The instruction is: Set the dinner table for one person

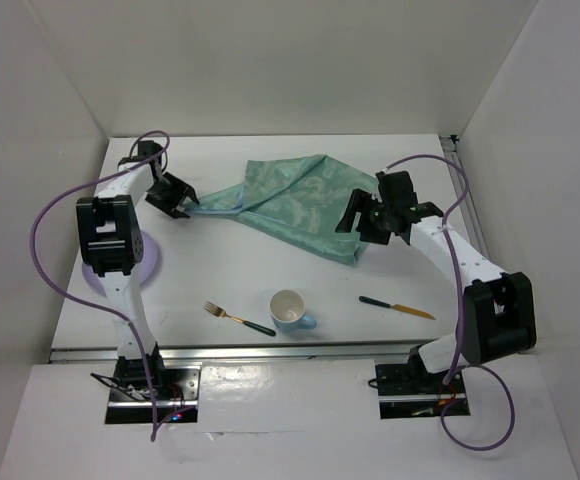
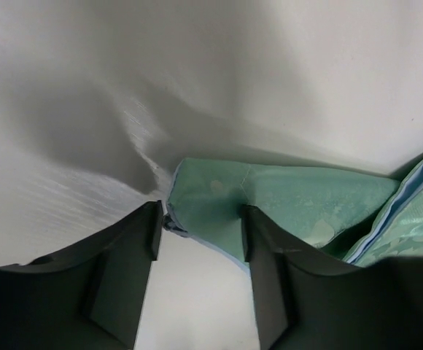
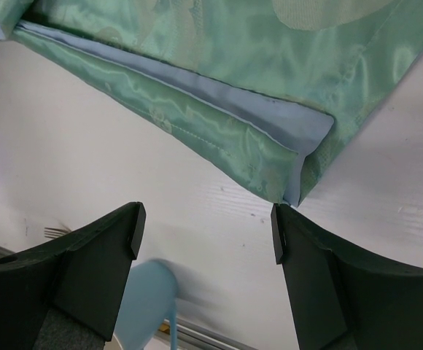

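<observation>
Two pairs of fingers (image 2: 109, 284) parted, cloth (image 1: 290, 200) between

spread fingers (image 2: 124, 255) flank a teal cloth (image 2: 292, 197) corner on the white table (image 2: 284, 65).

Teal patterned cloth (image 1: 290, 205) lies rumpled and partly folded, far centre. Pale blue mug (image 1: 290, 311) stands upright, near side. Fork (image 1: 238, 319) lies just left of it, knife (image 1: 397, 307) apart to the right. Lilac plate (image 1: 153, 255) lies left, partly hidden.
</observation>
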